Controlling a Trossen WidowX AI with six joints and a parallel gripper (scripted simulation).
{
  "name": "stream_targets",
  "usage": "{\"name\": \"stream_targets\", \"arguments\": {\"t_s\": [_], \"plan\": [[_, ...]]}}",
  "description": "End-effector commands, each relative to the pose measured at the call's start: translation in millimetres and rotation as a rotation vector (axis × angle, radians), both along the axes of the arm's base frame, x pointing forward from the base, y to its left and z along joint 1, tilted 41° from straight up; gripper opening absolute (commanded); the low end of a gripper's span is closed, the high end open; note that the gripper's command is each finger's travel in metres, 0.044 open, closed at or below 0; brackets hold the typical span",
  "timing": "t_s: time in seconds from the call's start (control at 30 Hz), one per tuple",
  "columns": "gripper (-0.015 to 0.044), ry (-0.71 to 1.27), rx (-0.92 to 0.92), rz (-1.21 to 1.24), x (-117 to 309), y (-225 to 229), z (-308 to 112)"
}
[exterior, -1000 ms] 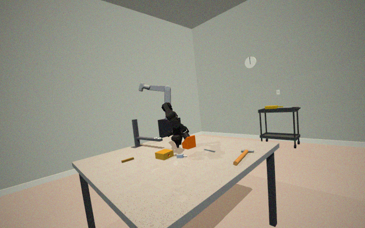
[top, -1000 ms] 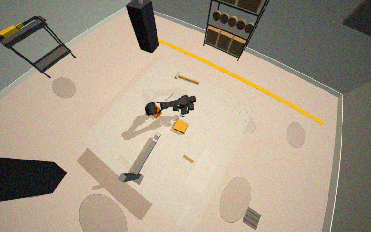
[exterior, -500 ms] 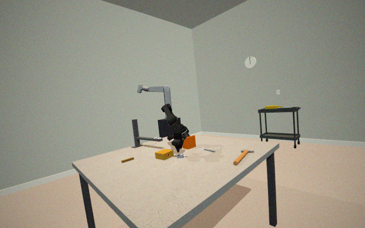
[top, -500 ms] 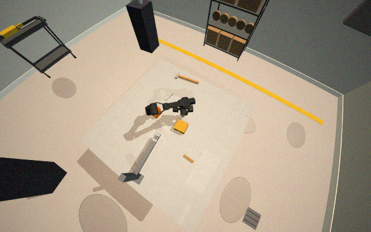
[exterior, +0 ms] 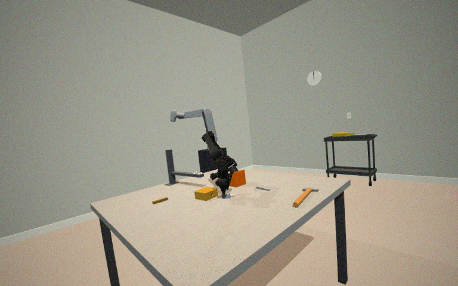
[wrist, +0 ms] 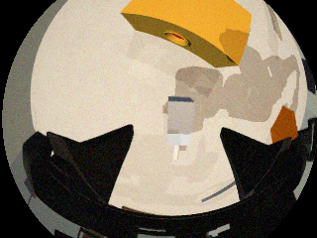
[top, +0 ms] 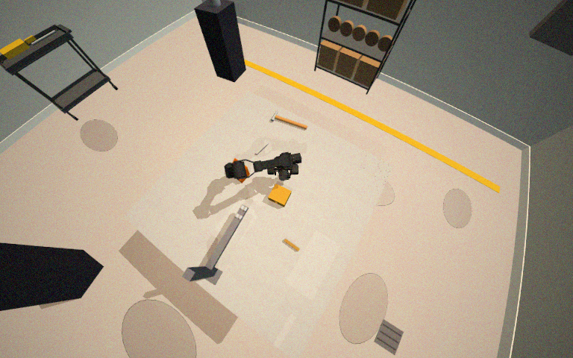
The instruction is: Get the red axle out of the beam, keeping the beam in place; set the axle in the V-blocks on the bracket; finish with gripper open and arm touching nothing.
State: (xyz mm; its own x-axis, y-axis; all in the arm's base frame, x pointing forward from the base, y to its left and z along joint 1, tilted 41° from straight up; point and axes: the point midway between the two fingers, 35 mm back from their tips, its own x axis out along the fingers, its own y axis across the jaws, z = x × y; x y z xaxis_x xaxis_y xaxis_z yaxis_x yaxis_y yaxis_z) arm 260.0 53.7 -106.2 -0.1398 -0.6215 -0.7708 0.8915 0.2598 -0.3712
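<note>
Yellow block (top: 279,195) (exterior: 204,194) (wrist: 198,25): inward from bench (top: 257,270) (exterior: 202,232) (wrist: 79,74) edges; red axle inside
Hammer (top: 290,121) (exterior: 303,197): near one bench edge
Pincer (top: 284,176) (exterior: 223,194) (wrist: 178,131): wide open, empty

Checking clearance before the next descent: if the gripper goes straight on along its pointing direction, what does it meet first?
Probably the small grey-blue block with a pale pin, lying between the open gripper's fingertips in the wrist view. Depth is unclear; the fingertips may straddle it and meet the tabletop first.
</note>
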Motion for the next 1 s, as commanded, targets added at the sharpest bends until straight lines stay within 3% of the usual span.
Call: {"name": "stream_targets", "arguments": {"t_s": [0.0, 0.57, 0.97], "plan": [[0.044, 0.004, -0.004, 0.006, -2, -5, -5], [0.044, 0.004, -0.006, 0.005, -6, -22, -24], [0.0125, 0.004, -0.006, 0.005, -6, -22, -24]]}}
